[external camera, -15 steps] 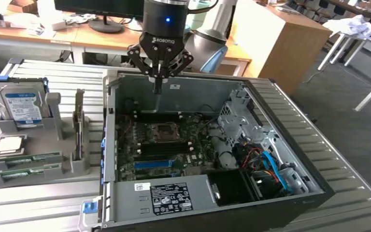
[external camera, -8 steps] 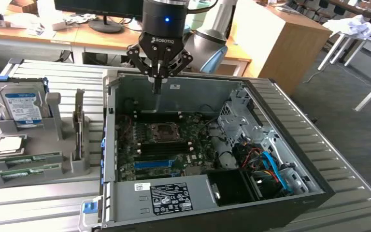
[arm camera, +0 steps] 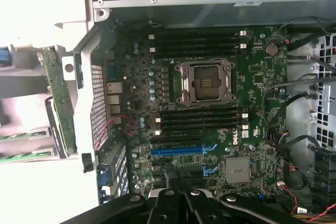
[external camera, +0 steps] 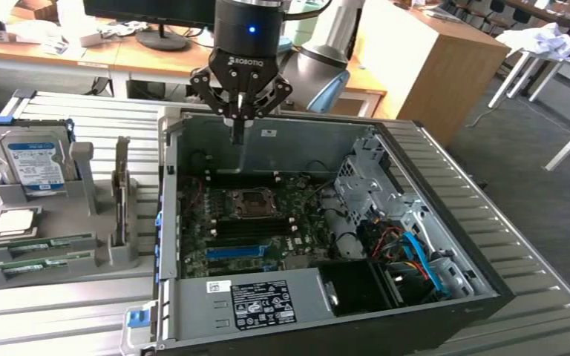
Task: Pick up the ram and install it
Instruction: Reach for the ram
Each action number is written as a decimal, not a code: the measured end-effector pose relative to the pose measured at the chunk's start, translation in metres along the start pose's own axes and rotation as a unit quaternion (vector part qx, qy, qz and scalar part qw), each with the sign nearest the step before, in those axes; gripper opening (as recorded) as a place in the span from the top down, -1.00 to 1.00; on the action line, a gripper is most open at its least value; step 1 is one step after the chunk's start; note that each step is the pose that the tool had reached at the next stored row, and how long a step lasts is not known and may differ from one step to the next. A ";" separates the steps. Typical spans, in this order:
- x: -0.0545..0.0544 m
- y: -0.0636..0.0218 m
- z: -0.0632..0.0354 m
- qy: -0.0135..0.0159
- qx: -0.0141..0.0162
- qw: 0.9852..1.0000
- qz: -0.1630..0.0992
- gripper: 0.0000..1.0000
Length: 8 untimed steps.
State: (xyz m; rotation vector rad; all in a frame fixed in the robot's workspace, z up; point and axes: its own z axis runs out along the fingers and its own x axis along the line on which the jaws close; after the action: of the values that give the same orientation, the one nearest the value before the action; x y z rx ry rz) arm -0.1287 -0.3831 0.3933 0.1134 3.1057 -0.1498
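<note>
Gripper point(external camera: 237, 135) clenched, empty, above case point(external camera: 315, 133); ram point(external camera: 50, 244) in holder point(external camera: 116, 256), exterior view's left. Looks light, stiff, fragile: grip long edges.

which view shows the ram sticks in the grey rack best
The exterior view: both ram sticks lie full length in the grey rack. The wrist view cuts them off, leaving short green ends.

Beside the open computer case point(external camera: 310, 144), on the exterior view's left, a rack point(external camera: 85, 194) holds hard drive point(external camera: 35, 159), processor point(external camera: 15, 222) and ram sticks point(external camera: 42, 245); the motherboard point(external camera: 265, 231) lies inside the case.
</note>
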 end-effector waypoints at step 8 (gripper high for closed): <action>0.007 -0.0005 -0.0002 0.000 0.000 1.000 0.000 0.80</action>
State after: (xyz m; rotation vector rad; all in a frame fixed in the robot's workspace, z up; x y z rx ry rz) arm -0.1358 -0.3831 0.3933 0.1134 3.1058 -0.1498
